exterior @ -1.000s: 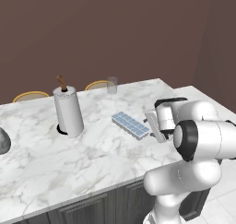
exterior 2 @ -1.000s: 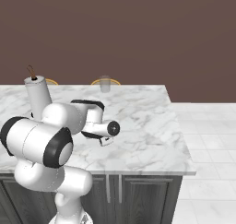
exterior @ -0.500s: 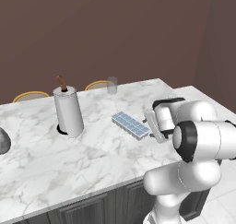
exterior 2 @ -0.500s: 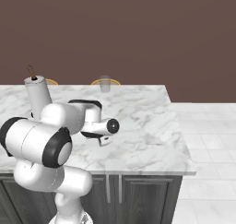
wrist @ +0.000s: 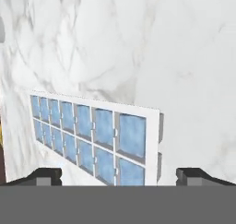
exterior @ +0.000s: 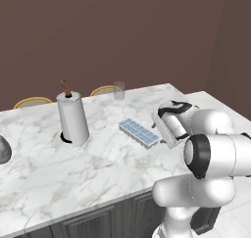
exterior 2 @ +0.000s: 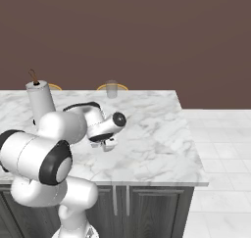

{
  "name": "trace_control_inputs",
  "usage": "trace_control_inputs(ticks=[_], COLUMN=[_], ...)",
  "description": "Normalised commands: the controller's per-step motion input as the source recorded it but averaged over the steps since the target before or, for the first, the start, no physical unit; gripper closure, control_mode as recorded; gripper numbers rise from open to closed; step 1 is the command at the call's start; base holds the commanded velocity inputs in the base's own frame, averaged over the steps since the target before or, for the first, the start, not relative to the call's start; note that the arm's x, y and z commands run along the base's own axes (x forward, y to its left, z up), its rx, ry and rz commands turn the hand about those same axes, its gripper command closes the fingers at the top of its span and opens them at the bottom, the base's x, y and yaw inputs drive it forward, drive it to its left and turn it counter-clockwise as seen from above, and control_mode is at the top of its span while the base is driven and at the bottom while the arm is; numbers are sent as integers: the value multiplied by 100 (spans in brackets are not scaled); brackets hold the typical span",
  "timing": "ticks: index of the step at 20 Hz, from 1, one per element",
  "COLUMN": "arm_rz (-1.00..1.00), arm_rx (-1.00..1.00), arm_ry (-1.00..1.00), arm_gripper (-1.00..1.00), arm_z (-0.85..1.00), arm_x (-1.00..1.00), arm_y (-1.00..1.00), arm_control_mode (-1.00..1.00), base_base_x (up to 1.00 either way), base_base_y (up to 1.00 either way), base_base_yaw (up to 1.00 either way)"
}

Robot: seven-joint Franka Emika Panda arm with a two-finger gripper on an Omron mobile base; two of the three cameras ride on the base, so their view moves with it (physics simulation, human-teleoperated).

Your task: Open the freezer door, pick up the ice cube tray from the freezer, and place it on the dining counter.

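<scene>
The gripper (wrist: 118, 172) stands with its jaws spread wide, the two dark fingertips (wrist: 45, 175) showing far apart at the lower left and lower right of the hand view, and nothing sits clamped between them. Between and just beyond those tips lies the ice cube tray (wrist: 92, 138), flat on the dining counter (wrist: 175, 57), its two rows of pale blue cells running from the left of the frame toward the lower middle, its pale rim ending near the centre. The tips do not appear to touch the tray; they flank its near end from either side. In the left base view the tray (exterior: 139, 132) rests on the marble a little right of centre, with the white hand just to its right, above the counter's near right part. A paper towel roll (exterior: 72, 117) stands upright left of centre, well apart from the tray, and a clear glass (exterior: 119, 90) stands near the counter's far edge. In the right base view the hand hangs low over the marble (exterior 2: 162, 134) left of centre.
</scene>
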Motion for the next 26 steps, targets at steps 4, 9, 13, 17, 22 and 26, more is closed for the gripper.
trace_control_inputs(ticks=[4, 9, 13, 17, 22, 26], arm_rz=[0, 0, 0, 5, 16, 23], arm_rx=[0, -2, -14, -18, -19, -19], arm_ry=[16, 8, 0, 0, -1, 0], arm_gripper=[-100, -100, -100, -100, -100, -100], arm_z=[56, 57, 43, 42, 30, 24], arm_x=[-18, -42, -55, -61, -87, -100], arm_y=[-21, -17, 0, 1, 3, 0], arm_control_mode=[-100, -100, -100, -100, -100, -100], base_base_x=[0, 0, 0, 0, 0, 0], base_base_y=[0, 0, 0, 0, 0, 0], base_base_yaw=[0, 0, 0, 0, 0, 0])
